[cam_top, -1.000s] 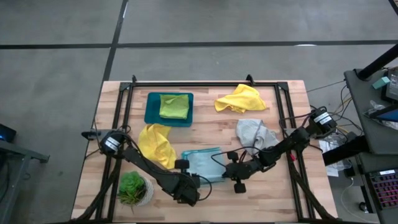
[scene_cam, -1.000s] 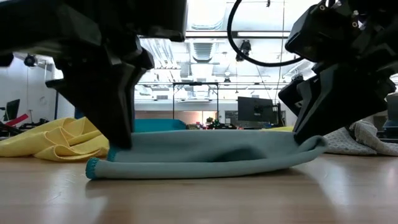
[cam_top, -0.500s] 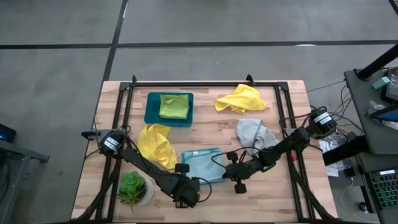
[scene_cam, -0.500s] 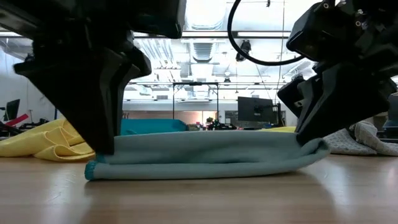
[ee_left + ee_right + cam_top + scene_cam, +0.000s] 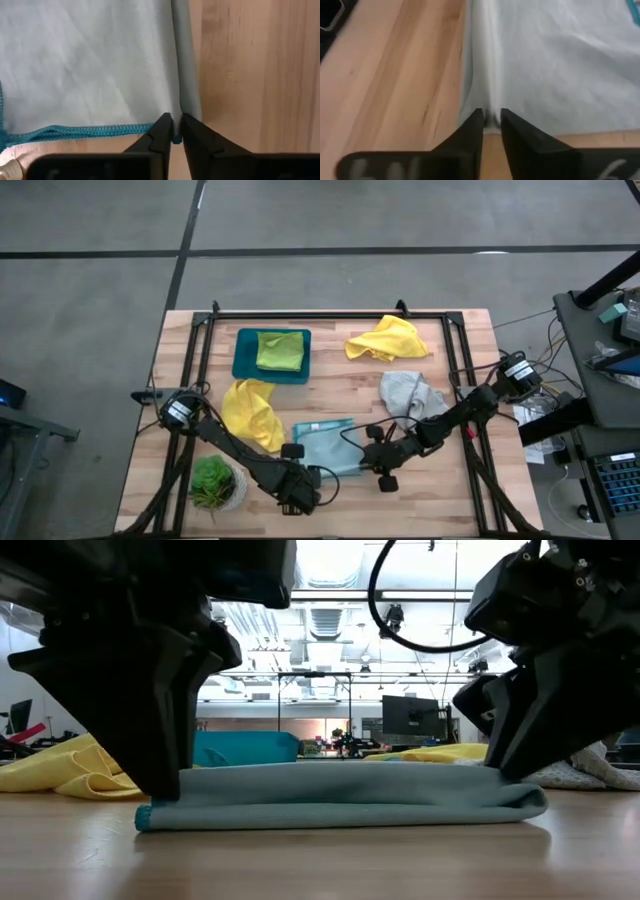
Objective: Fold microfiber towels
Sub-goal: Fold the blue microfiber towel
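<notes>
The blue towel is lying folded flat near the front middle of the table, doubled over with its fold along the near edge. From the low view it sits neat on the wood, two layers, teal stitched edge poking out at one end.

Both grippers are down at its near corners. Left gripper is on the corner toward the plant; in its wrist view the fingers stand narrow, just a thin slot, with the towel's hemmed corner sitting right in that slot. Looks pinched or barely let go, can't say for sure which. Right gripper is at the other near corner, same deal: its own view has the fingers close together with a ridge of the folded edge running into the gap. Can't tell if it's actually gripping either.

Other stuff: a yellow towel is crumpled just beside the blue one on the left arm's side, a grey towel is bunched up behind the right arm, and another yellow one is loose at the back. The green towel sits folded in the tray at the back left. Plant is at the front left corner.
</notes>
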`<act>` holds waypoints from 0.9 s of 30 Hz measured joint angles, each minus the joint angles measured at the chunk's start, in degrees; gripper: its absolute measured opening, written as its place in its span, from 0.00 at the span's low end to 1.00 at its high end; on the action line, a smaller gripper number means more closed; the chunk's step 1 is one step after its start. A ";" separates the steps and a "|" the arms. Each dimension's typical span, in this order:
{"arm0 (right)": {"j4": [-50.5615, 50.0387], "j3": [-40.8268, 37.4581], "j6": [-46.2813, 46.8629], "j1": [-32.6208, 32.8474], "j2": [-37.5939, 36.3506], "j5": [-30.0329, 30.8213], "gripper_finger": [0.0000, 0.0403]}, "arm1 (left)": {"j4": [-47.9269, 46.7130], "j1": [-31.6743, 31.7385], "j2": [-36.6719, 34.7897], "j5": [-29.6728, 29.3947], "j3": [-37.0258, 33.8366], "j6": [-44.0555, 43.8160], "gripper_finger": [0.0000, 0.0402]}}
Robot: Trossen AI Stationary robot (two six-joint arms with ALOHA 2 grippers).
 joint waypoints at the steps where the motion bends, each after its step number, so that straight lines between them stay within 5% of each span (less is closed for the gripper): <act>1: -0.60 0.02 0.08 0.00 0.00 0.02 0.20 | 0.00 0.00 0.00 0.00 0.00 -0.02 0.12; 14: -10.27 1.21 -3.45 -1.35 -5.26 0.12 0.44 | -6.07 0.07 -5.30 1.73 0.42 1.63 0.45; 27: -12.21 1.16 -9.52 -3.32 -8.94 7.09 0.45 | -4.94 6.86 -11.87 -9.66 -8.18 6.14 0.37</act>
